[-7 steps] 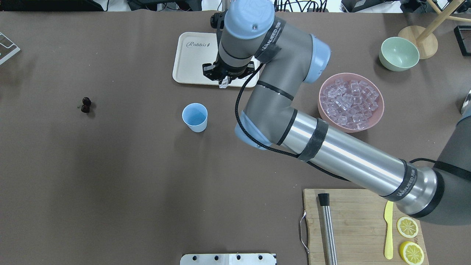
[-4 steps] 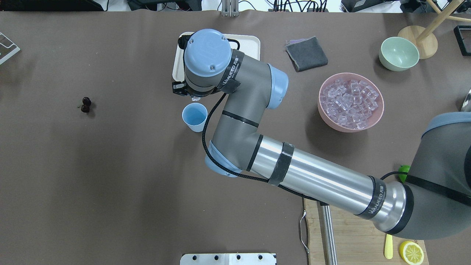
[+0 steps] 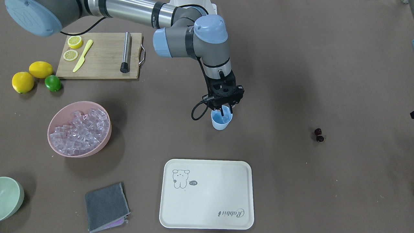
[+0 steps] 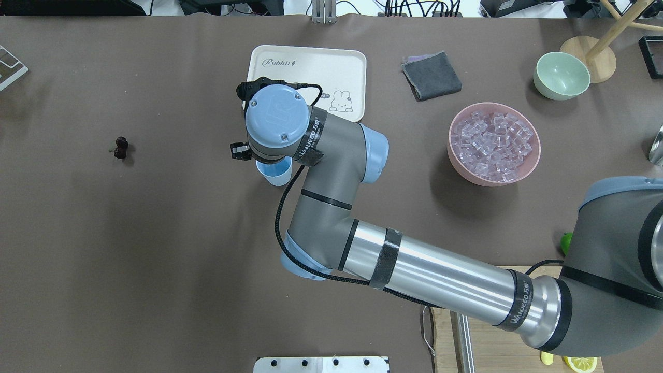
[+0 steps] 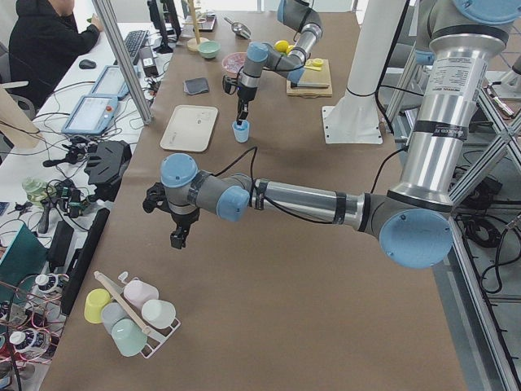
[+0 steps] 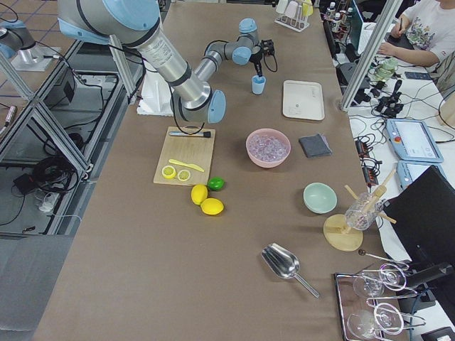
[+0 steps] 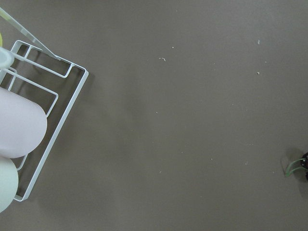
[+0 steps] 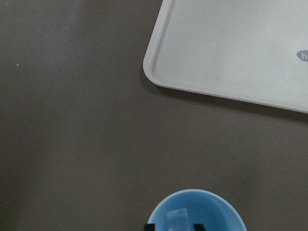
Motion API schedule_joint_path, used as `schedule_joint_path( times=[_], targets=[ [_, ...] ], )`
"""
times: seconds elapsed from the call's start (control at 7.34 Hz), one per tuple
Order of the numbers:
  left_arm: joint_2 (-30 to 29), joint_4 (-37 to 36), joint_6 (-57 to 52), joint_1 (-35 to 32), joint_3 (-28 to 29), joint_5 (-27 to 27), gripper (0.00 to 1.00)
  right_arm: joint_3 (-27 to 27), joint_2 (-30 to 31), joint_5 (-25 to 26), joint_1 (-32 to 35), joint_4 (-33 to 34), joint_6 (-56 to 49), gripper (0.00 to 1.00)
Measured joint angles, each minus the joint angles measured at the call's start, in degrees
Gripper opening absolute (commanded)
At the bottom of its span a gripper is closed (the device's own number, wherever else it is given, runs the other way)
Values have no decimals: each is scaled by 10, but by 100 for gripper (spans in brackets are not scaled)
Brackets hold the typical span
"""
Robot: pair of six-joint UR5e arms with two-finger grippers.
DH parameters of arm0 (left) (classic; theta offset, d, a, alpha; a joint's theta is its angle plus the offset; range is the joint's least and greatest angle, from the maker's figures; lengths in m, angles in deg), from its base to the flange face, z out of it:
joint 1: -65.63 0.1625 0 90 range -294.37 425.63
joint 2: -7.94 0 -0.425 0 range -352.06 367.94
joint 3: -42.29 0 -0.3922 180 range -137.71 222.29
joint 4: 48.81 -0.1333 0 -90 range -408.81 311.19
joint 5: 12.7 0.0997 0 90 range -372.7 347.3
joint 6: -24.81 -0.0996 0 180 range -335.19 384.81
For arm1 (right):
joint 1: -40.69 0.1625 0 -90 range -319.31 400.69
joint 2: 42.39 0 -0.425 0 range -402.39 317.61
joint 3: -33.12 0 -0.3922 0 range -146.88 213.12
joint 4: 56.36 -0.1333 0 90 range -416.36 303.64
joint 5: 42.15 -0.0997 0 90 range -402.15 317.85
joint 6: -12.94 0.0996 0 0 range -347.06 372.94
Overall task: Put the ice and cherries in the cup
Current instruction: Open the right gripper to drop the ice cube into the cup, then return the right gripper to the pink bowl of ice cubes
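Right wrist-mounted view puts the right pincer straight over the cup. Two black fingertips peek in at the bottom edge with one cube between them, framed by the blue mouth. The frame edge cuts off the contact, so I cannot tell whether the cube is pinched or already loose inside the cup.

A second ago that arm hung over the tray with the cube at its tip. Half a second ago it stood at the cup's far rim, and now the wrist covers most of the cup in the overhead view. My reading is that the carry is over and the first cube is at the point of release, with more ice and the fruit to come.

The cube is clear and glassy, with soft edges. The cup is smooth light-blue plastic, tapering to its base. The ice is heaped in a wide pink bowl, well apart on the robot's right. The cherries, a glossy near-black pair with a green stem, lie where they lay before, on the matte brown table far to the left. The left pincer is empty, but it shows only from the side, so whether it is open or closed cannot be told.
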State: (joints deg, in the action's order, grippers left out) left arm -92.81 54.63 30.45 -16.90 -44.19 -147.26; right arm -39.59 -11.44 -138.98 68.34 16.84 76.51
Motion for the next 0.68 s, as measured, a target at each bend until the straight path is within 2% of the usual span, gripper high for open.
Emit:
schedule_joint_path(
  times=[0.27, 0.41, 0.68],
  targets=[
    [0, 0, 0, 0, 0, 0, 98, -6, 0, -7, 18, 9, -3, 99],
    [0, 0, 0, 0, 0, 0, 98, -21, 0, -42, 51, 33, -9, 99],
    [-1, 0, 1, 0, 0, 0, 98, -64, 15, -169, 147, 101, -43, 99]
  ],
)
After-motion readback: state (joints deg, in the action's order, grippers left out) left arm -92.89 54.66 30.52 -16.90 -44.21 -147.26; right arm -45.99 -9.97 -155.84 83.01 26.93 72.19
